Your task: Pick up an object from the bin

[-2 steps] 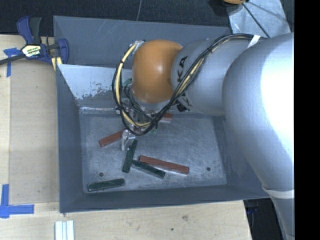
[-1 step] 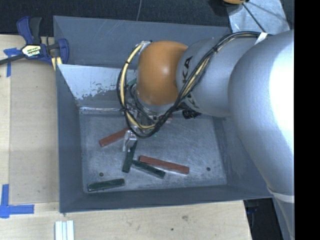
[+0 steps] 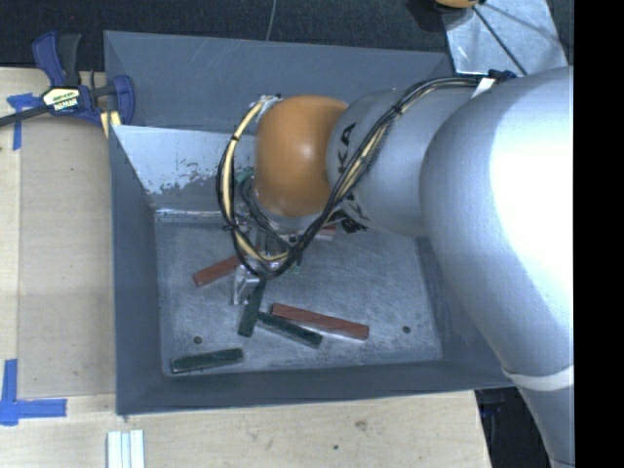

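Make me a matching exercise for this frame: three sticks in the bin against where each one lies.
Things:
1. short brown stick
2. long brown stick
3. lone dark stick

Places, as seen in the view:
A. near the lower left corner of the bin floor
B. just left of the gripper
C. below and right of the gripper

Pairs: 1-B, 2-C, 3-A.

The bin (image 3: 136, 291) is flat grey all over, its floor mottled with pale scuffing, its back wall worn to a whitish patch flecked with dark specks. The arm (image 3: 487, 183) is silver-grey, and its wrist cover (image 3: 292, 154) is a glossy orange-brown. The cables (image 3: 232, 169) are black and yellow. The gripper (image 3: 246, 289) is silvery metal. The long stick (image 3: 322, 321) and the short stick (image 3: 214, 273) are rust-red. The dark sticks (image 3: 207, 361) look greenish-black.
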You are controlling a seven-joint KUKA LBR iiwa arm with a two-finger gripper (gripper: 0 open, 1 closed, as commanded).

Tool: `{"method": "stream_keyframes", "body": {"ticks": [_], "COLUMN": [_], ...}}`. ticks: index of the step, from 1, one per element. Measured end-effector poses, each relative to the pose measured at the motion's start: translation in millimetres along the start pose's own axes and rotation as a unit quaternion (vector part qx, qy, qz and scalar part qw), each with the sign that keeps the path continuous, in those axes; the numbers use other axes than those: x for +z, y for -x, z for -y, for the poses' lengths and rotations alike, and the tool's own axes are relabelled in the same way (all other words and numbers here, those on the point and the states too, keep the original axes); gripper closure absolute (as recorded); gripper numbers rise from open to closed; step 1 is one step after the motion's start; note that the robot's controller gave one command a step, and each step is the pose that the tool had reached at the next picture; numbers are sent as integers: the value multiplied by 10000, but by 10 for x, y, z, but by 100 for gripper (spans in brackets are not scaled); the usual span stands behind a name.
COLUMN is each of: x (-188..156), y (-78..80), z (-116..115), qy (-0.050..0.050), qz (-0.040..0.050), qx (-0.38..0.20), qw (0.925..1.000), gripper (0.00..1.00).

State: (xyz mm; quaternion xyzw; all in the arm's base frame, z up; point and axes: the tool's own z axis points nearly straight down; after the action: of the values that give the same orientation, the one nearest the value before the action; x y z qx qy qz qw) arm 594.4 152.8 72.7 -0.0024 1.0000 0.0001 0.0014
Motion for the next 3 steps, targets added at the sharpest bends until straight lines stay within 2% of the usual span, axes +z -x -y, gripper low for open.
{"method": "stream_keyframes", "body": {"ticks": [1,3], "x": [-17,-47], "y": [125,120], "z": [-37,-32], "qy": [48,42], "qz": [199,176], "qx": [-42,-50], "qw": [9998,9998], "gripper": [100,100]}}
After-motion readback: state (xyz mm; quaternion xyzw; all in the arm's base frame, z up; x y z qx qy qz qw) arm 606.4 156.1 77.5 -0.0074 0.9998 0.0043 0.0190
